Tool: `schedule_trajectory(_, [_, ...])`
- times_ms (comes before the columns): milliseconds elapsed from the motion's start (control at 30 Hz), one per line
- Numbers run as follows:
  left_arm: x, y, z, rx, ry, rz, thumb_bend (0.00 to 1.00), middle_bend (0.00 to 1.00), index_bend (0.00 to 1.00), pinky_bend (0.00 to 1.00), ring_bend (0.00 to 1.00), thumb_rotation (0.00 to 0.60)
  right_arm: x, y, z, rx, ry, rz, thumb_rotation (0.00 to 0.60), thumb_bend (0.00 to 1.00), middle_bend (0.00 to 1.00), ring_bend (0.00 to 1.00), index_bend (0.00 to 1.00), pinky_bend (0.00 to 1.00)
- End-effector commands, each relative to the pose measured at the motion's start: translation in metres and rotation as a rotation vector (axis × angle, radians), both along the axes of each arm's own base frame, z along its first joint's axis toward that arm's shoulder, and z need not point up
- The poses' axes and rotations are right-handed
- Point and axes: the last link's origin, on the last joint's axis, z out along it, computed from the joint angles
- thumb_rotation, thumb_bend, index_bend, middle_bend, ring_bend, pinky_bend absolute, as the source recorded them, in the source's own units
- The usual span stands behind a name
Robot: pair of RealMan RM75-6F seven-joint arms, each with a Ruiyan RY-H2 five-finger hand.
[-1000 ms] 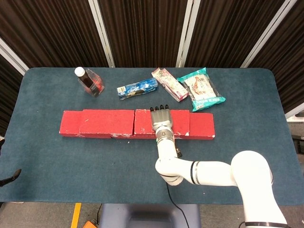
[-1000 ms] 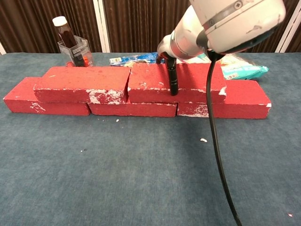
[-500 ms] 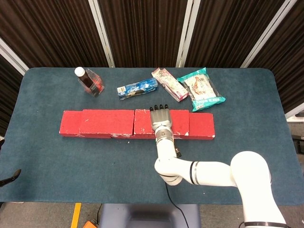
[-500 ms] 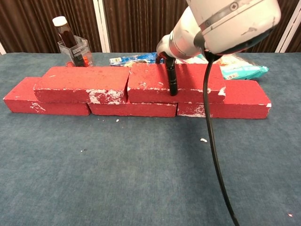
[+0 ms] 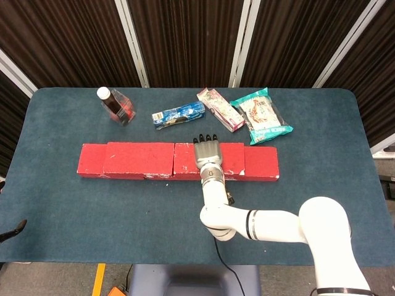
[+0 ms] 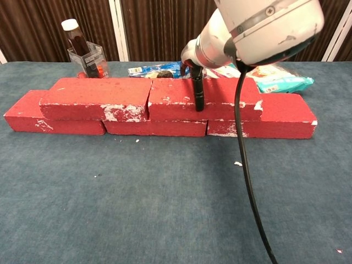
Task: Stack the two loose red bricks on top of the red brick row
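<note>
Reaching across the top of the right upper red brick (image 5: 210, 160), the right hand (image 5: 207, 155) lies palm-down with its dark fingertips (image 5: 207, 137) at the brick's far edge. In the chest view a dark thumb (image 6: 197, 91) hangs down over the brick's near face, so the hand grips the brick front to back, and the brick sits flat on the row beneath. Just to its left, the left upper red brick (image 5: 139, 158) also lies flat, and the two top bricks meet end to end with only a thin seam between them. Both rest on the bottom row of red bricks (image 6: 55, 122), whose ends stick out past them on the left and right. White chips and scuffs mark the brick faces, and small crumbs lie on the blue cloth-covered table (image 5: 74, 203) in front. The white right arm (image 5: 278, 225) bends in from the near right edge, a black cable hanging from it. Farther back stand a clear bottle with a white cap and dark liquid (image 5: 114, 105), a blue snack packet (image 5: 179, 115), a pink-and-white snack packet (image 5: 219, 110) and a teal snack bag (image 5: 261, 116). The left hand shows only its dark fingertips, at the far left edge of the head view.
</note>
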Motion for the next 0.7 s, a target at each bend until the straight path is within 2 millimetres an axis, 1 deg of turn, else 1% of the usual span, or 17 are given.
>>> schedule_trajectory(33, [0.000, 0.000, 0.000, -0.001, 0.000, -0.001, 0.20, 0.00, 0.00, 0.00, 0.00, 0.600, 0.003, 0.002, 0.004, 0.005, -0.032, 0.010, 0.600, 0.16, 0.11, 0.00, 0.20, 0.00])
schedule_trajectory(133, [-0.001, 0.000, 0.000, -0.001, 0.002, 0.001, 0.20, 0.00, 0.00, 0.00, 0.00, 0.600, 0.010, 0.009, 0.015, 0.019, -0.081, 0.040, 0.600, 0.16, 0.11, 0.00, 0.20, 0.00])
schedule_trajectory(200, [0.000, 0.000, -0.001, -0.001, 0.002, 0.002, 0.20, 0.00, 0.00, 0.00, 0.00, 0.600, 0.015, 0.017, 0.032, 0.014, -0.115, 0.066, 0.600, 0.16, 0.11, 0.00, 0.20, 0.00])
schedule_trajectory(233, [0.000, 0.000, 0.000, -0.002, 0.005, 0.000, 0.20, 0.00, 0.00, 0.00, 0.00, 0.600, 0.017, 0.022, 0.043, 0.003, -0.130, 0.094, 0.600, 0.16, 0.11, 0.00, 0.19, 0.00])
schedule_trajectory(333, [0.001, 0.000, -0.002, -0.005, 0.006, -0.004, 0.20, 0.00, 0.00, 0.00, 0.00, 0.600, 0.015, 0.042, 0.075, -0.045, -0.144, 0.185, 0.600, 0.15, 0.11, 0.00, 0.19, 0.00])
schedule_trajectory(367, [0.001, 0.000, -0.002, -0.005, 0.007, -0.004, 0.20, 0.00, 0.00, 0.00, 0.00, 0.600, 0.010, 0.053, 0.090, -0.083, -0.130, 0.239, 0.600, 0.16, 0.11, 0.00, 0.19, 0.00])
schedule_trajectory(400, [0.001, 0.000, -0.002, -0.006, 0.008, -0.006, 0.20, 0.00, 0.00, 0.00, 0.00, 0.600, 0.003, 0.062, 0.101, -0.113, -0.115, 0.278, 0.600, 0.15, 0.11, 0.00, 0.18, 0.00])
schedule_trajectory(433, [0.001, 0.000, -0.002, -0.007, 0.009, -0.007, 0.20, 0.00, 0.00, 0.00, 0.00, 0.600, -0.008, 0.075, 0.113, -0.146, -0.095, 0.321, 0.600, 0.15, 0.11, 0.00, 0.18, 0.00])
schedule_trajectory(500, [0.002, 0.001, -0.003, -0.010, 0.011, -0.011, 0.20, 0.00, 0.00, 0.00, 0.00, 0.600, -0.028, 0.096, 0.127, -0.174, -0.082, 0.365, 0.600, 0.15, 0.11, 0.00, 0.17, 0.00])
schedule_trajectory(533, [0.002, 0.001, -0.004, -0.012, 0.012, -0.012, 0.20, 0.00, 0.00, 0.00, 0.00, 0.600, -0.039, 0.108, 0.133, -0.179, -0.085, 0.374, 0.600, 0.15, 0.11, 0.00, 0.17, 0.00])
schedule_trajectory(567, [0.002, 0.001, -0.004, -0.013, 0.013, -0.015, 0.20, 0.00, 0.00, 0.00, 0.00, 0.600, -0.055, 0.125, 0.139, -0.176, -0.102, 0.378, 0.600, 0.16, 0.11, 0.00, 0.17, 0.00])
schedule_trajectory(633, [0.003, 0.001, -0.005, -0.015, 0.011, -0.019, 0.20, 0.00, 0.00, 0.00, 0.00, 0.600, -0.077, 0.142, 0.140, -0.179, -0.147, 0.404, 0.600, 0.16, 0.11, 0.00, 0.17, 0.00])
schedule_trajectory(667, [0.004, 0.002, -0.006, -0.018, 0.009, -0.023, 0.20, 0.00, 0.00, 0.00, 0.00, 0.600, -0.095, 0.159, 0.144, -0.187, -0.181, 0.420, 0.600, 0.16, 0.11, 0.00, 0.17, 0.00])
schedule_trajectory(700, [0.004, 0.002, -0.006, -0.019, 0.009, -0.024, 0.20, 0.00, 0.00, 0.00, 0.00, 0.600, -0.101, 0.164, 0.145, -0.193, -0.186, 0.424, 0.600, 0.16, 0.11, 0.00, 0.17, 0.00])
